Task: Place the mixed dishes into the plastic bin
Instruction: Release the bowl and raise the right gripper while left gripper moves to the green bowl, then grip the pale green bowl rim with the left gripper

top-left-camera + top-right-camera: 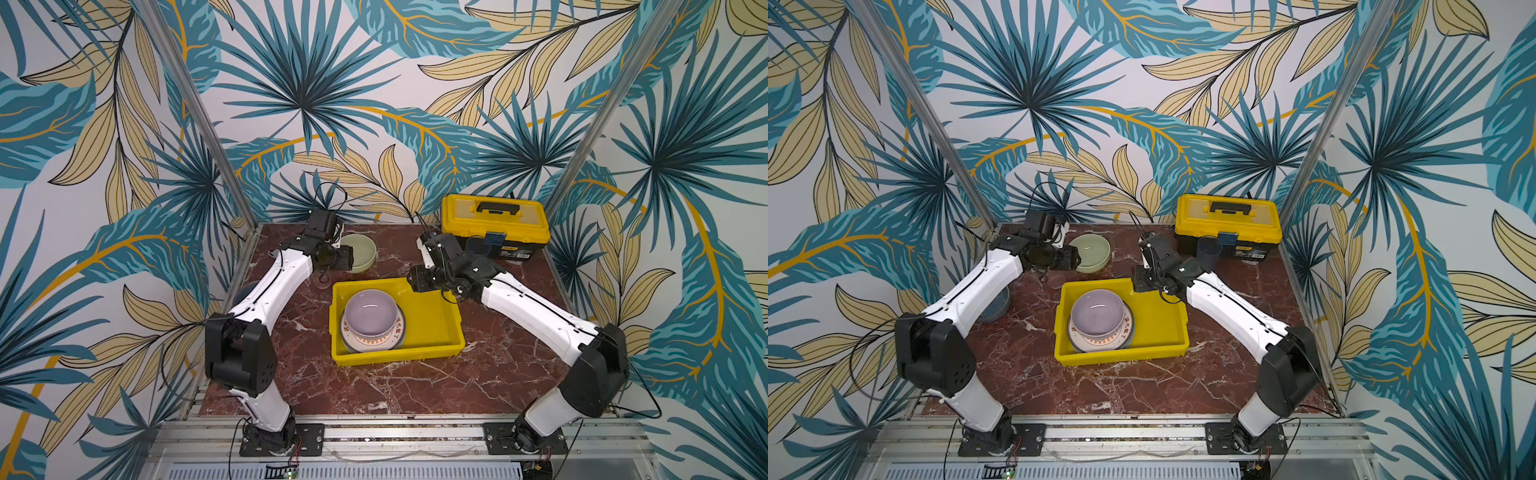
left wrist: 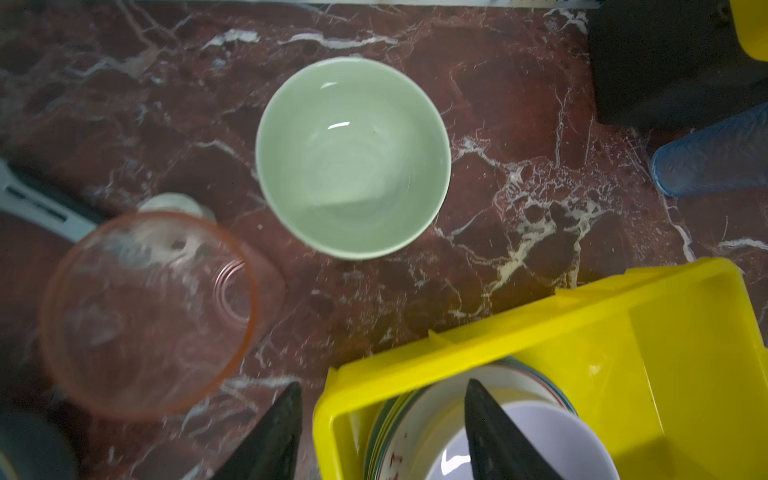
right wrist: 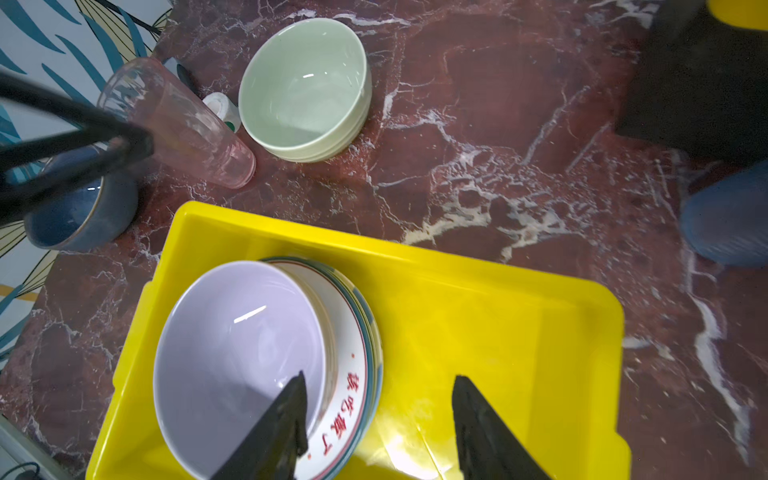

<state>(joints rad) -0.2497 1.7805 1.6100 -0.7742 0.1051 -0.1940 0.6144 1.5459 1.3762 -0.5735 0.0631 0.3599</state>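
walls: teal-and-tan leaf wallpaper | tabletop: red marble, white veins | posts: aluminium

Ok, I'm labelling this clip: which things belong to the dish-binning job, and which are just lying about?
Job: bin, plates, lilac bowl, green bowl, blue bowl, pink tumbler, blue tumbler.
Lying about: toolbox, tape roll, grey tool.

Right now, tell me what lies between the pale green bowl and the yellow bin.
Nothing: only bare marble tabletop separates the pale green bowl from the yellow bin, as both wrist views show.
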